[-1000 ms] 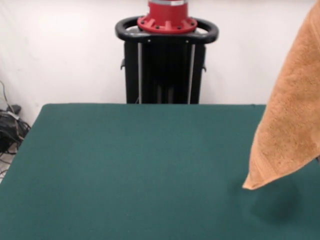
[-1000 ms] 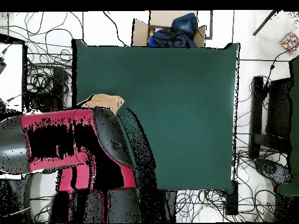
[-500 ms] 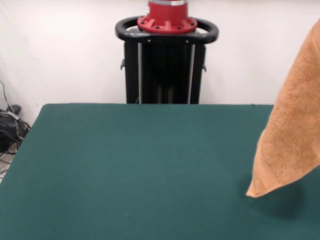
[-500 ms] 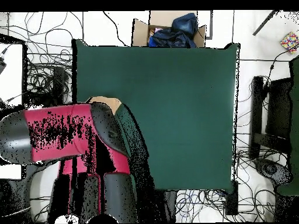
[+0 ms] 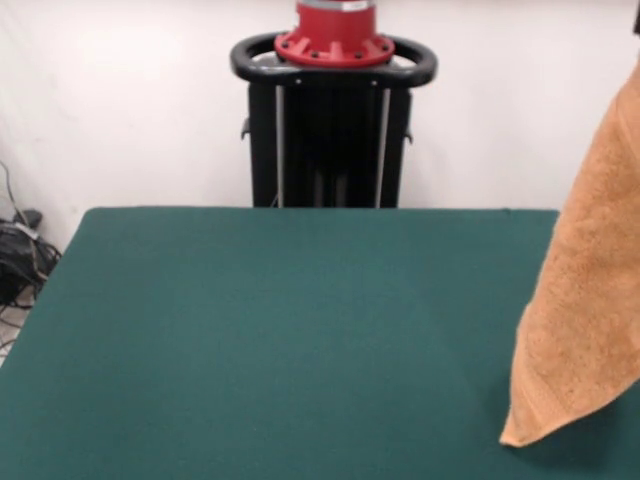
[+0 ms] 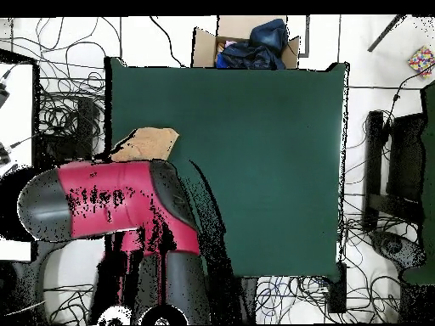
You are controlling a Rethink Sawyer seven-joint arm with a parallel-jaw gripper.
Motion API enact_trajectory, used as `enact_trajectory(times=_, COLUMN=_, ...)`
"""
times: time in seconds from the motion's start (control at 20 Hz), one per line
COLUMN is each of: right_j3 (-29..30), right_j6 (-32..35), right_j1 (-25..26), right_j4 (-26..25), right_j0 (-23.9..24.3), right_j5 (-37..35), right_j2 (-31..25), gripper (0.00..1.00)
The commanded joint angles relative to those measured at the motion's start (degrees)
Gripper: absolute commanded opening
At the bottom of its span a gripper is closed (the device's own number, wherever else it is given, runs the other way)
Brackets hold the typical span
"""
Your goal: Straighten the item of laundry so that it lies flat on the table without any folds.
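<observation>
Towel (image 5: 590, 300) hangs above the worktop (image 5: 280, 330) edge, probably to unfurl; the pincer's closed, holding it.

**Bare wall, cable-strewn floor frame your work cell**

Ahead of you in the front view, a plain white wall (image 5: 120, 100) fills the background, evenly lit, with a soft bright patch at upper left. A knot of dark cables (image 5: 18, 250) lies on the floor by the left edge. From overhead you see a pale floor (image 6: 374, 72) crossed by loose black wires (image 6: 64, 119) on every side. An open cardboard box (image 6: 204, 44) holding dark blue fabric (image 6: 255, 44) sits near the top, and a small multicoloured object (image 6: 421, 60) lies at the upper right.
</observation>
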State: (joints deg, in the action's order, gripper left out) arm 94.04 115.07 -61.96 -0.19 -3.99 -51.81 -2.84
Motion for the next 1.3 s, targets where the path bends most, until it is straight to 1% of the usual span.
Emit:
enact_trajectory(times=0.05, right_j3=12.58, right_j6=0.44, right_j1=-3.25, right_j4=2.85, right_j0=4.31, right_j5=4.03, right_j2=0.10, gripper=0.00)
enact_trajectory(times=0.3, right_j3=18.01, right_j6=-4.12, right_j1=-5.96, right_j4=3.04, right_j0=7.86, right_j5=7.06, right_j2=-1.06, gripper=0.00)
enact_trajectory(times=0.6, right_j3=22.46, right_j6=-8.21, right_j1=-8.80, right_j4=2.95, right_j0=12.10, right_j5=7.85, right_j2=-2.60, gripper=0.00)
enact_trajectory(times=1.0, right_j3=26.30, right_j6=-12.90, right_j1=-11.84, right_j4=3.41, right_j0=17.52, right_j5=8.11, right_j2=-4.75, gripper=0.00)
enact_trajectory(times=1.15, right_j3=27.33, right_j6=-14.07, right_j1=-12.11, right_j4=2.57, right_j0=19.55, right_j5=8.76, right_j2=-5.33, gripper=0.00)
enact_trajectory(times=1.3, right_j3=28.01, right_j6=-14.89, right_j1=-11.30, right_j4=1.26, right_j0=21.81, right_j5=10.22, right_j2=-5.99, gripper=0.00)
